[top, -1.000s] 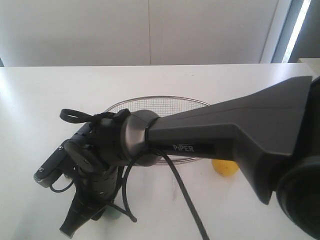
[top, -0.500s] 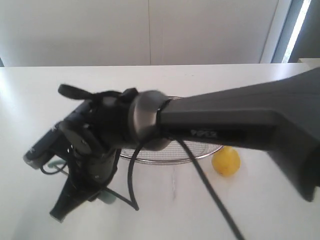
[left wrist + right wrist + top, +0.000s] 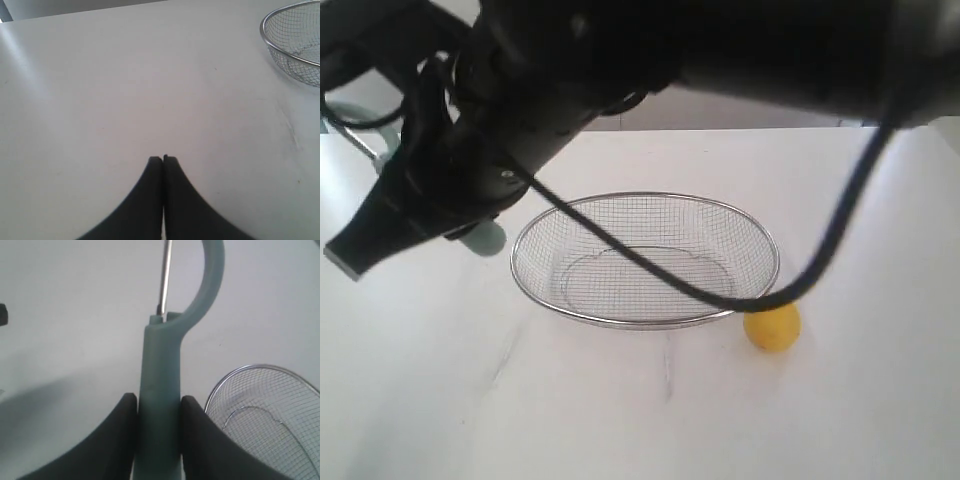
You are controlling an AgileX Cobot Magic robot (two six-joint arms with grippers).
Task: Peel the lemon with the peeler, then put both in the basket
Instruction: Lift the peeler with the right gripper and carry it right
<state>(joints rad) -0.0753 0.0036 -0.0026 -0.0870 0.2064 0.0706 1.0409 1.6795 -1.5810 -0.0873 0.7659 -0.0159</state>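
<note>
One second ago the right gripper (image 3: 158, 400) was low; now it has lifted, clenched on the peeler (image 3: 160, 365) handle. The left gripper (image 3: 163, 160) is closed, empty. The lemon (image 3: 772, 327) waits beside the basket (image 3: 645, 320), unpeeled

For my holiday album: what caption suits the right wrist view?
Right gripper grips the teal peeler by its handle, wire basket nearby.

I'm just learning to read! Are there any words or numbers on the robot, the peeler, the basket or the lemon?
No words, numbers or signs can be read in any view.
The robot arm is dark and blurred, close to the camera; no label shows on it.
The peeler, the basket and the lemon are plain, with no print on them.
</note>
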